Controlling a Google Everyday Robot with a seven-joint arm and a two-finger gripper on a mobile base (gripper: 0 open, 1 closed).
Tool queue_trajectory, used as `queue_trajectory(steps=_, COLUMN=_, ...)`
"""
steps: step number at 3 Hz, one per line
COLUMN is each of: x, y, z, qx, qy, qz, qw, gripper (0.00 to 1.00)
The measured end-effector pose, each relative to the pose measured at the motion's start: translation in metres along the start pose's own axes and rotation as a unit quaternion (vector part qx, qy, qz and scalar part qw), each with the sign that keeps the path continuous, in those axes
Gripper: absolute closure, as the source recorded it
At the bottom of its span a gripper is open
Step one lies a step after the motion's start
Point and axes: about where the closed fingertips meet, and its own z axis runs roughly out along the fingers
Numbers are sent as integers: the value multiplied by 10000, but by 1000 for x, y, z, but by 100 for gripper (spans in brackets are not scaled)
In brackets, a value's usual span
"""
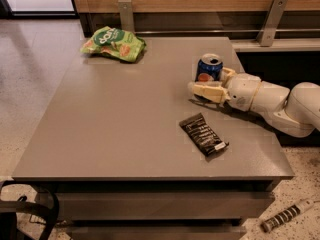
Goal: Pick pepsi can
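Pepsi can stands upright near the worktop's right edge. My fingers are spread open, one on either side of it. Risk: if one finger touches first, the can tips or skids away.

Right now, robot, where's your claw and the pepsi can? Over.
Claw at right side of table, around pepsi can. Can upright on tabletop. Black wrapped bar lies apart, not blocking. Over.
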Motion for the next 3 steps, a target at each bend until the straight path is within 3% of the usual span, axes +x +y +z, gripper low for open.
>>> queue_trajectory(steps=1, x=-1, y=1, z=2, qx=-20, qy=1, qz=-4, qw=10000, gripper=61)
queue_trajectory(steps=2, x=-2, y=4, z=5, qx=-50, qy=-5, qz=-7, qw=10000, gripper=92)
queue_trajectory(steps=3, x=-5, y=5, z=6, qx=-47, qy=-8, qz=-41, qw=10000, gripper=100)
